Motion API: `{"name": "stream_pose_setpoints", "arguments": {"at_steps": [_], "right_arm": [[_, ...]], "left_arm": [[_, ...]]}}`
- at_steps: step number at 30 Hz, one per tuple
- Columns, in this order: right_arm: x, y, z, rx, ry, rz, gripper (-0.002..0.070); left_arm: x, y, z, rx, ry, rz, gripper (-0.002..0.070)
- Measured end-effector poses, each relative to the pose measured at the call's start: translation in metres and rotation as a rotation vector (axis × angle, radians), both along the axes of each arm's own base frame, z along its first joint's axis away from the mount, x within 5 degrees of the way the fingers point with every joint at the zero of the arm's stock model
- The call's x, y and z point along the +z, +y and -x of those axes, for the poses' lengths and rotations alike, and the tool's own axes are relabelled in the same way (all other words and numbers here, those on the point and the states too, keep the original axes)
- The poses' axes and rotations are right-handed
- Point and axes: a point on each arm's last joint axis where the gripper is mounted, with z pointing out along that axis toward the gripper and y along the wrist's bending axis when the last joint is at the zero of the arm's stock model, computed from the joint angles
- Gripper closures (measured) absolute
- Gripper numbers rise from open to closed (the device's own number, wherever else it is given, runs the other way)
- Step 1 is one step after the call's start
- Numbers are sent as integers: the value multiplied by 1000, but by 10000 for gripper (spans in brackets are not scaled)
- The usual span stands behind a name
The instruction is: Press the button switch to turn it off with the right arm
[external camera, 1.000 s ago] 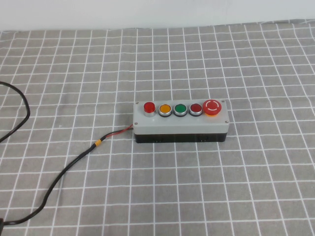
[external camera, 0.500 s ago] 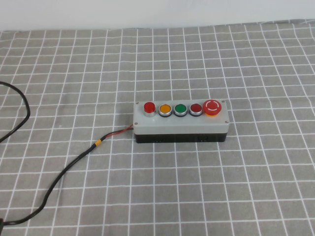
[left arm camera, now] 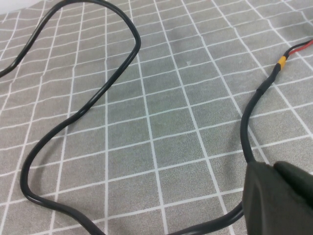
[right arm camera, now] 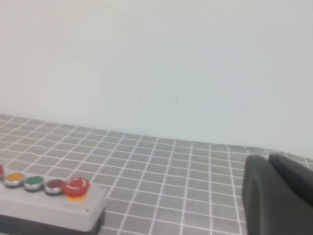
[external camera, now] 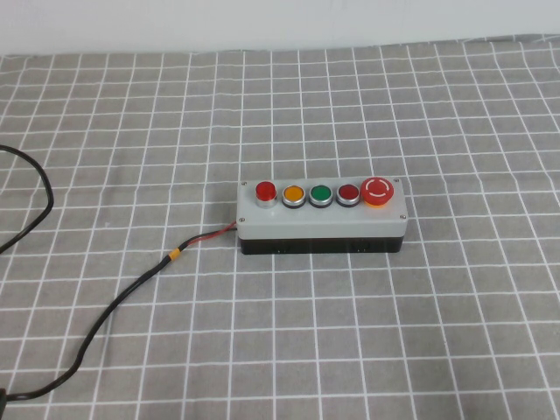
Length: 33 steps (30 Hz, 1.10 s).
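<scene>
A counter [external camera: 455, 332] covered in a grey cloth with a white grid fills most of the high view, and a pale wall [external camera: 280, 22] runs along its far edge. Neither arm appears in that view.

A black cable [external camera: 114, 302] lies on the counter on the robot's left, snaking from the near left corner toward the middle; close to its end it carries a small yellow band [external camera: 174, 255] and splits into thin red and black leads that run into the left end of a grey five-button box [external camera: 321, 226]. The box sits near the middle of the counter, its long side facing the robot, on a darker base.

Along its top stands a row of buttons. At the right end is a large red mushroom button [external camera: 377, 190] with white arrows. Next to it come a darker red button [external camera: 348, 193], a green button [external camera: 321, 193] and an amber button [external camera: 293, 193], each in a silver ring. The button switch [external camera: 265, 192], small, round and bright red, is the last one at the left end, nearest the cable entry. Nothing touches it.

The left gripper [left arm camera: 279, 200] shows only as a dark shape low over the cable in the left wrist view; its fingers are closed. The right gripper [right arm camera: 276, 196] shows likewise as a dark shape in the right wrist view, raised above the counter and well off from the mushroom-button end of the box; its fingers are closed too.
</scene>
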Motion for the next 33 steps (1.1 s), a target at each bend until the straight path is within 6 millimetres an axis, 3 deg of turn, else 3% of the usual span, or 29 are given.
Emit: {"name": "stream_pose_setpoints", "arguments": {"at_steps": [5, 10, 20, 33], "right_arm": [[-54, 2, -7, -9, 19, -3, 692], [-82, 1, -10, -30, 155, -73, 692], [-104, 0, -6, -85, 418, -149, 692], [-106, 0, -6, -84, 434, -162, 692]], "left_arm": [[0, 0, 0, 0, 0, 0, 678], [0, 0, 0, 0, 0, 0, 678], [0, 0, 0, 0, 0, 0, 678], [0, 0, 0, 0, 0, 0, 678]]}}
